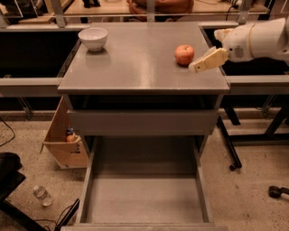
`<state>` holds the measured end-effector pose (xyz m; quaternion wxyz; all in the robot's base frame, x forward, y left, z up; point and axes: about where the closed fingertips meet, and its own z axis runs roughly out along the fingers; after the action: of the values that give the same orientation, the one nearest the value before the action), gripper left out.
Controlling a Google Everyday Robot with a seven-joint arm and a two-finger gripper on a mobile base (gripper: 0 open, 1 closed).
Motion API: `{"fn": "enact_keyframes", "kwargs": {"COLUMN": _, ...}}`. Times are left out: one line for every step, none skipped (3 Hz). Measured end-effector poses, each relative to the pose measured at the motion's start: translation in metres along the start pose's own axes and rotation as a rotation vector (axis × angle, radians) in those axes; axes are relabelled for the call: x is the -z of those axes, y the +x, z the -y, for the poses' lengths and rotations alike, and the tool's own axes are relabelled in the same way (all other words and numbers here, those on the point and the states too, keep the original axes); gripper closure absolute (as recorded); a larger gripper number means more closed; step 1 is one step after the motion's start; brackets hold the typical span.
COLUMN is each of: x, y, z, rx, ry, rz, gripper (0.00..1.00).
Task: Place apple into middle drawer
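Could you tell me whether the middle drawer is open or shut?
Shut: only the middle drawer is pulled out, floor showing. The gripper hovers beside the apple.

A grey cabinet [135,67] stands mid-room on a pale, speckled floor [253,203]. Long benches with grey rails [27,85] and dark space beneath run off to both sides. A wooden tabletop [108,9] crosses behind. An open cardboard box [61,149] sits on the floor just left of the cabinet. A clear plastic bottle [42,195] lies nearer the camera. Lighting is even, with a soft sheen on the cabinet top. The gripper [201,64] hangs above that top's right edge.
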<state>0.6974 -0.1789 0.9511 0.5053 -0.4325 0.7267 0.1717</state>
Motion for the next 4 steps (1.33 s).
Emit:
{"fn": "enact_keyframes", "kwargs": {"x": -0.005, "y": -0.006, "z": 0.015, "rx": -0.001, "ry": 0.061, "rz": 0.026, "gripper": 0.00}}
{"fn": "enact_keyframes", "kwargs": {"x": -0.005, "y": -0.006, "z": 0.015, "rx": -0.001, "ry": 0.061, "rz": 0.026, "gripper": 0.00}}
{"fn": "enact_keyframes", "kwargs": {"x": -0.021, "y": -0.004, "z": 0.036, "rx": -0.037, "ry": 0.112, "rz": 0.083, "gripper": 0.00}}
{"fn": "enact_keyframes", "kwargs": {"x": -0.064, "y": -0.001, "z": 0.085, "rx": -0.115, "ry": 0.205, "rz": 0.115, "gripper": 0.00}}
